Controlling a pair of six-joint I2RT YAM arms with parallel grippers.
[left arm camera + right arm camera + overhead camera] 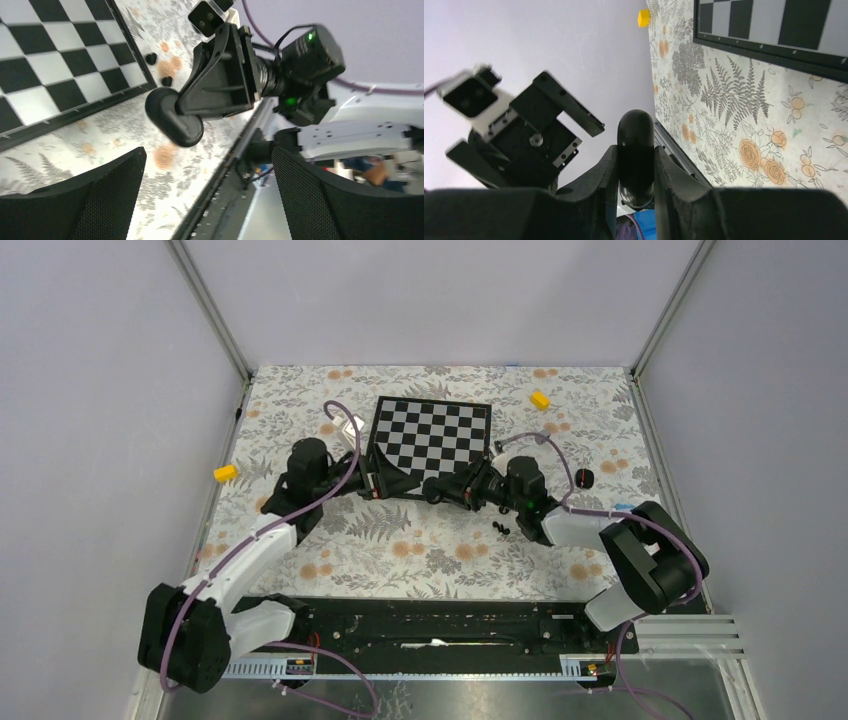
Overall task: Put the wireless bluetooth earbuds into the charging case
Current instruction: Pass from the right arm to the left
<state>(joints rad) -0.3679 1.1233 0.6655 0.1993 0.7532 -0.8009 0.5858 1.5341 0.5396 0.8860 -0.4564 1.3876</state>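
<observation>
The charging case (635,142) is half hidden between the right fingers (672,182), its lid indiscernible.

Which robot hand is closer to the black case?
Right. The right gripper is closed on the case, holding it. The left gripper is open, facing the case across a gap, not touching.

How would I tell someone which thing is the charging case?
Find the black-and-white chessboard on the floral mat; the right gripper sits by its near edge. The smooth black pebble-shaped charging case is pinched between its jaws, far larger than the two tiny glossy black earbuds lying loose on the mat nearby.
</observation>
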